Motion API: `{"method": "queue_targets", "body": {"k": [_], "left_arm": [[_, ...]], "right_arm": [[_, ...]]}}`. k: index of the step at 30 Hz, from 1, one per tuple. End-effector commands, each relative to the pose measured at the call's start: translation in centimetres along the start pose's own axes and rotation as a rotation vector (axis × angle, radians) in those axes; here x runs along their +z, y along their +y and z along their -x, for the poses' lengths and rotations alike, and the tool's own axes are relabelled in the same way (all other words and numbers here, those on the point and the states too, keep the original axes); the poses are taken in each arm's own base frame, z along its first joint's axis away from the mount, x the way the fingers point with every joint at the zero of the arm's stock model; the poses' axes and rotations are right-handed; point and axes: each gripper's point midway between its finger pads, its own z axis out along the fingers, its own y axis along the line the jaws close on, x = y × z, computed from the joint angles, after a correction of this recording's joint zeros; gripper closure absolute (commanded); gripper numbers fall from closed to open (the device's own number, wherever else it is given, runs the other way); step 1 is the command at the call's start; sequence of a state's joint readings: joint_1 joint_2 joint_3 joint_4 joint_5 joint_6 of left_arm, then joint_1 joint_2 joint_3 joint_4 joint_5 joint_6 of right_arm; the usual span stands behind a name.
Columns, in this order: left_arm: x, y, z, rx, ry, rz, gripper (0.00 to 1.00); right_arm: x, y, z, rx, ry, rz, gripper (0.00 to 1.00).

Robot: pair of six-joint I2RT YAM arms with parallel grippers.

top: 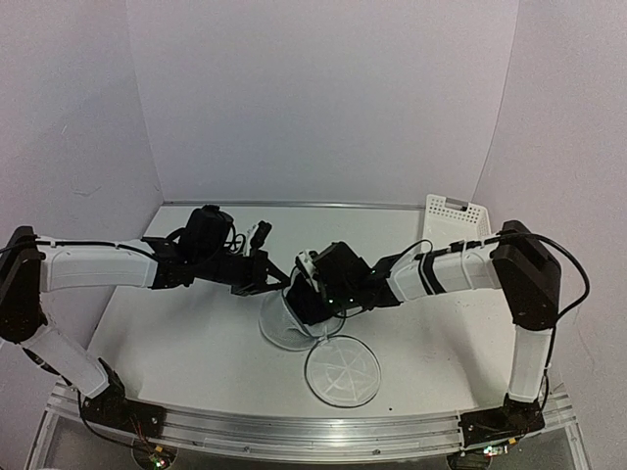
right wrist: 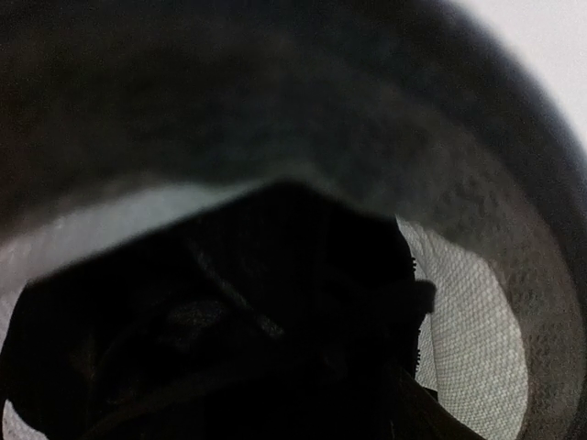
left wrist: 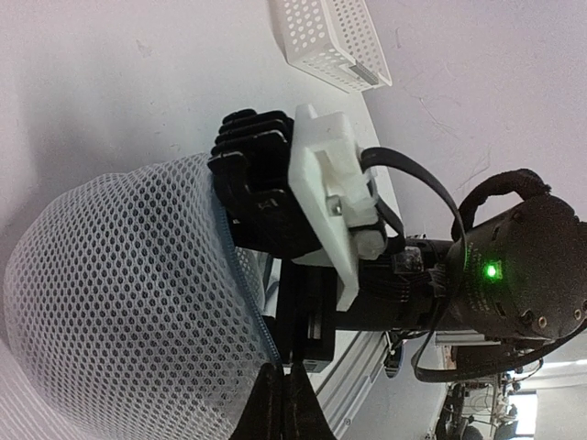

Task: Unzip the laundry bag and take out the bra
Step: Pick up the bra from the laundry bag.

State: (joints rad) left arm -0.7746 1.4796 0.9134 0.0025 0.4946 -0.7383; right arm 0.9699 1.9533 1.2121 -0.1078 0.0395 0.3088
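The laundry bag [top: 278,329] lies on its side mid-table, its white mesh [left wrist: 119,302] filling the left of the left wrist view. Its round lid [top: 341,370] lies flat on the table in front of it. My left gripper [left wrist: 282,392] is shut on the bag's dark zipper rim at the mouth. My right gripper [top: 306,302] reaches into the bag's mouth, and its jaws are hidden inside. In the right wrist view the bra [right wrist: 229,339] is a dark mass filling the frame, with the bag's mesh wall [right wrist: 477,357] behind it. My right fingers cannot be made out against it.
A white slotted basket [top: 456,215] stands at the back right by the wall, also seen as the basket [left wrist: 330,41] in the left wrist view. Both forearms meet over the table's middle. White walls enclose the table on three sides.
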Motion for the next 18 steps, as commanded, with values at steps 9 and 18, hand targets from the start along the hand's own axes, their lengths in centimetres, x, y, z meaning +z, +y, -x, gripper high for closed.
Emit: {"method": "queue_targets", "body": {"k": [9,18], "left_arm": [[0.3,0.8,-0.1,0.021,-0.021,0.024,1.00],[-0.1,2.7,-0.2,0.010,-0.035,0.107,1.00]], "right_arm": [[2.4,-0.3,0.0,-0.015,-0.010,-0.009,0.74],[0.0,-0.2,1.2,-0.032,-0.058,-0.002,1.00]]}}
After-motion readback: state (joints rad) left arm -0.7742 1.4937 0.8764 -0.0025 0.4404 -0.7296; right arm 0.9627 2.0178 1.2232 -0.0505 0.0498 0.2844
